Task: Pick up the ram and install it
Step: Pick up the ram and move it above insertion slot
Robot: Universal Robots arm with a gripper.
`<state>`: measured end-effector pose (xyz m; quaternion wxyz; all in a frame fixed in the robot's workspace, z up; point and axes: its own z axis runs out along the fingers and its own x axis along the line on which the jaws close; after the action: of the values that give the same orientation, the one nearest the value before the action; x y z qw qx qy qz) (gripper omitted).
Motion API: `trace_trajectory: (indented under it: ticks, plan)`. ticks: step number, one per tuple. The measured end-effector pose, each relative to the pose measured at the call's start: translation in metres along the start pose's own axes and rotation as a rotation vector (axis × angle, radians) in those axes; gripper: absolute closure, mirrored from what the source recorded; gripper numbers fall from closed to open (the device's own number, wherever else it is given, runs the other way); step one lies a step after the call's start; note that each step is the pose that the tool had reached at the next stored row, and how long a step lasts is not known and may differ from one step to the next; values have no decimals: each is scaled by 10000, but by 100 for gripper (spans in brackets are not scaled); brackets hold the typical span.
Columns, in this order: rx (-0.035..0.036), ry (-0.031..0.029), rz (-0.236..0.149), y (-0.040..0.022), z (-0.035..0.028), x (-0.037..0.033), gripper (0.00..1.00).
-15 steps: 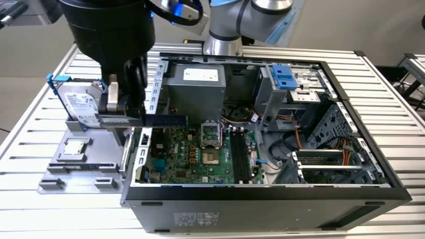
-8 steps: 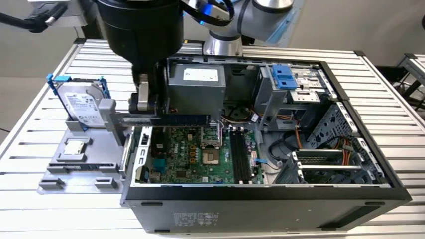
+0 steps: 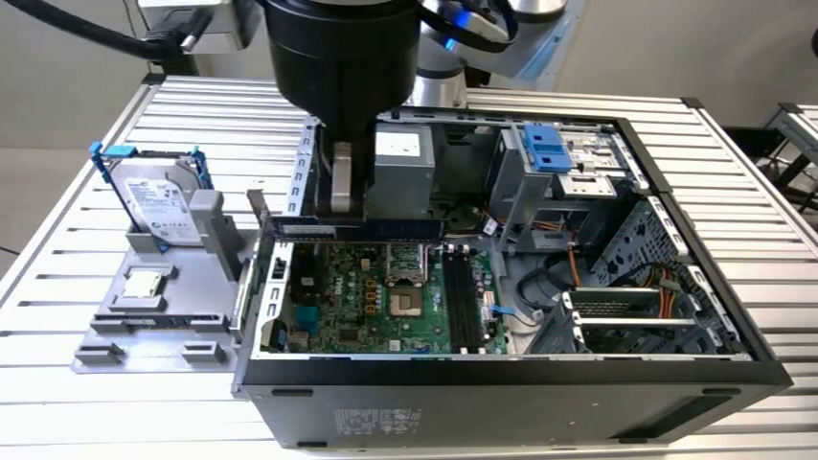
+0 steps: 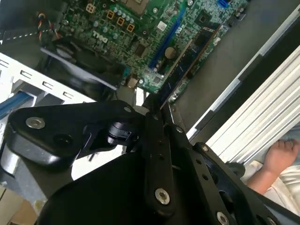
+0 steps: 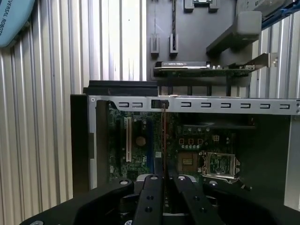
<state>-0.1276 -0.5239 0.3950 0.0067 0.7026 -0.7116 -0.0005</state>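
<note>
**Exterior view.** The arm comes down from above, and the gripper (image 3: 348, 206) is clenched on the ram (image 3: 364, 228). The ram is a long, thin, dark stick whose length runs from the exterior view's left to its right. It sits at the left rim of the open computer case (image 3: 511, 369), over the far edge of the green motherboard (image 3: 371, 302). It is apart from the long black slots (image 3: 458, 299), which run crosswise to it. On the exterior view's left, a grey tray (image 3: 128, 326) on the slatted table (image 3: 77, 422) carries the hard drive (image 3: 160, 203), standing in its blue frame. A small square chip (image 3: 144, 283) lies in front of the drive.

**First wrist view.** The ram (image 5: 163, 136) is seen edge-on as a narrow brownish line. It rises from between the two black fingers (image 5: 152, 187) of the gripper (image 5: 163, 179) towards the perforated metal rail (image 5: 225, 105) of the case.

**Second wrist view.** The ram (image 4: 187, 58) is a flat dark board with a greenish edge and dark chips along its face. It reaches out from the gripper (image 4: 154, 105) above the motherboard (image 4: 140, 28). A person's hand (image 4: 280, 154) rests beyond the table's edge.
</note>
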Motion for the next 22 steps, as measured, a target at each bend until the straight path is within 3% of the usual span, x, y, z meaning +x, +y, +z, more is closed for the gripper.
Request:
trace_trajectory:
  ticks: [11,17,19,22]
  plan:
    - [-1,0,2,-441,-4,-22,100]
    - [-1,-4,32,-606,-4,-36,100]
    - [-2,-43,74,-633,-2,-38,100]
    - [-4,-159,157,-661,2,-40,100]
